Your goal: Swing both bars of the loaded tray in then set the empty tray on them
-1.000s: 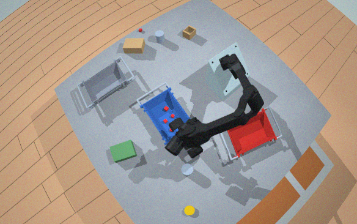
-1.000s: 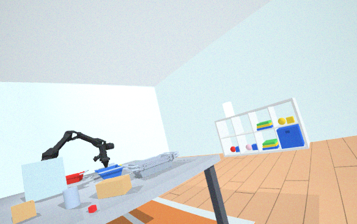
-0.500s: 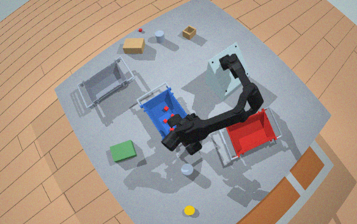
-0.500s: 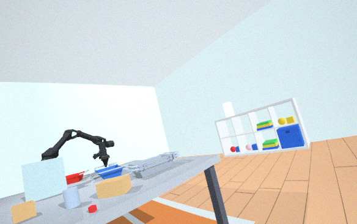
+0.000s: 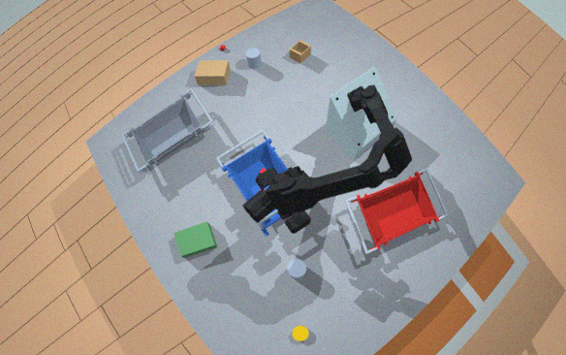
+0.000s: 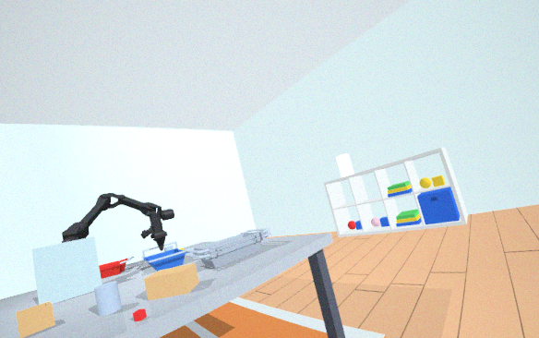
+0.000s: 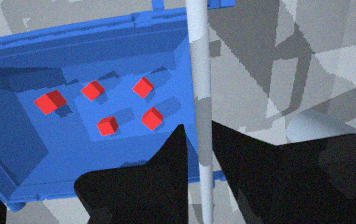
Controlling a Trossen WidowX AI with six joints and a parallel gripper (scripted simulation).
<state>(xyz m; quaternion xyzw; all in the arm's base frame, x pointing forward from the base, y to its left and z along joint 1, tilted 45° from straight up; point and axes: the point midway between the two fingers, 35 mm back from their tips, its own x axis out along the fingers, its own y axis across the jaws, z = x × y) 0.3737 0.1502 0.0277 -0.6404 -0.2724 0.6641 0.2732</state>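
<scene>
The loaded blue tray (image 5: 252, 154) (image 6: 166, 262) (image 7: 100, 40) stands in the middle of the table. Several red blocks (image 7: 152, 119) lie on its floor. Its back bar (image 5: 240, 145) is swung out. Its other bar (image 7: 200, 60) is raised above the near end rim. My gripper (image 6: 161, 249) (image 7: 195, 127) is open by a narrow gap, with this raised bar between the fingertips; in the top view the fingertips are hidden under the hand. A grey tray (image 5: 159, 127) (image 6: 231, 251) and a red tray (image 5: 388, 201) (image 6: 112, 269) both look empty, with bars swung out.
A green block (image 5: 195, 239), a pale cylinder (image 5: 297, 268) and a yellow disc (image 5: 300, 334) lie toward the front. A tan block (image 5: 212, 73) (image 6: 171, 283), another cylinder (image 5: 253, 58) (image 6: 108, 298) and a small open box (image 5: 300, 51) stand at the back. A pale panel (image 6: 66, 270) stands near the arm's base.
</scene>
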